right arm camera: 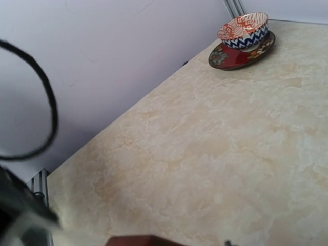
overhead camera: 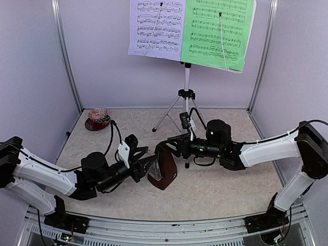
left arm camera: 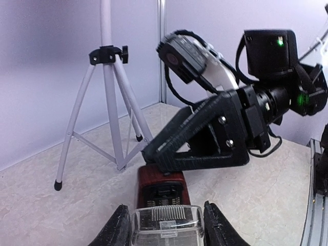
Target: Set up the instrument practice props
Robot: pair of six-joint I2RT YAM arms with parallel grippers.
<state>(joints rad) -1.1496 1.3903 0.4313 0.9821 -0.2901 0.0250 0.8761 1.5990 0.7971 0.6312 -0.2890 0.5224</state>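
One metronome [overhead camera: 166, 171], flanked both sides.
Left gripper [left arm camera: 167, 228] pinches its clear cover [left arm camera: 166, 218]; right gripper [overhead camera: 165, 145] grip unclear.

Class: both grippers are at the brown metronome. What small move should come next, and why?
Probably the left gripper should draw the clear cover, pinched between its fingers, away from the metronome, while the right gripper, resting at its top, steadies it.

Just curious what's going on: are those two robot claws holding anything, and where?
The left gripper clamps a clear plastic cover by its side edges, next to the brown pyramid metronome. The right gripper sits at its top; grip unclear.
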